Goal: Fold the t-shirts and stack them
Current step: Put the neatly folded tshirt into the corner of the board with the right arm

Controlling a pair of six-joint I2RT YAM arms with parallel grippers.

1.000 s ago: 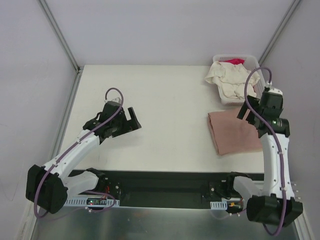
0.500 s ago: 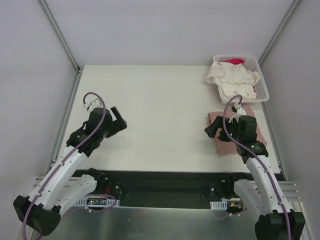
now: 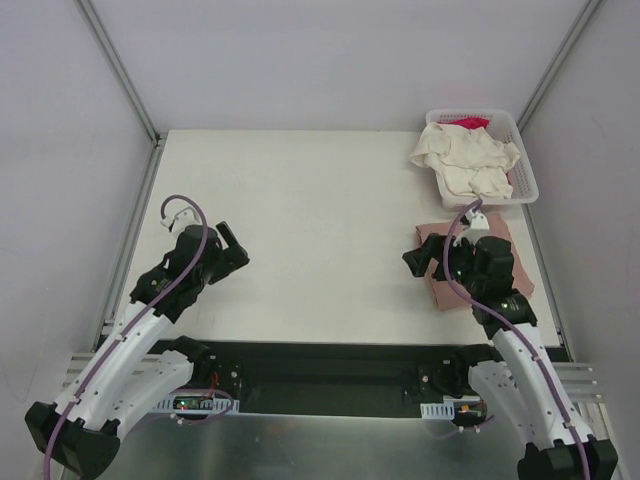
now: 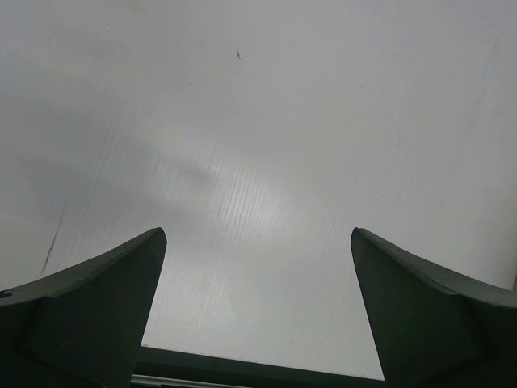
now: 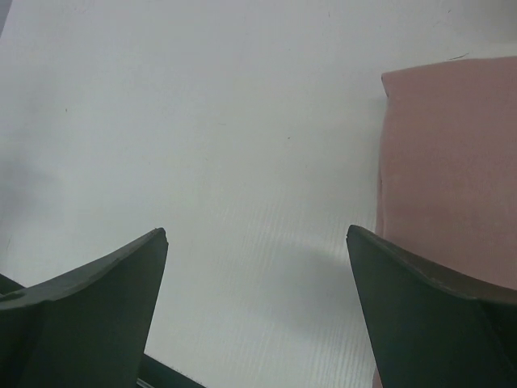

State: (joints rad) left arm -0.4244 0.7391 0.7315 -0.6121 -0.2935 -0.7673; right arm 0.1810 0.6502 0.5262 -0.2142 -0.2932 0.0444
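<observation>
With the pink t-shirt point(image 5: 452, 162) folded, our left end effector point(image 4: 257, 242) and right end effector point(image 5: 255, 242), both released, next need the cream t-shirt point(image 3: 465, 160) at one o'clock.

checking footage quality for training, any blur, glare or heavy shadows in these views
Top external: evenly lit, sharp, no glare. Left wrist: dark fingers near the lens, soft grey shadow patches on the table. Right wrist: faint shadow beside the pink t-shirt, its edge crisp.

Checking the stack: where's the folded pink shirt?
Top view: the pink shirt lies at the table's right, just below the basket, partly under the right gripper.
</observation>
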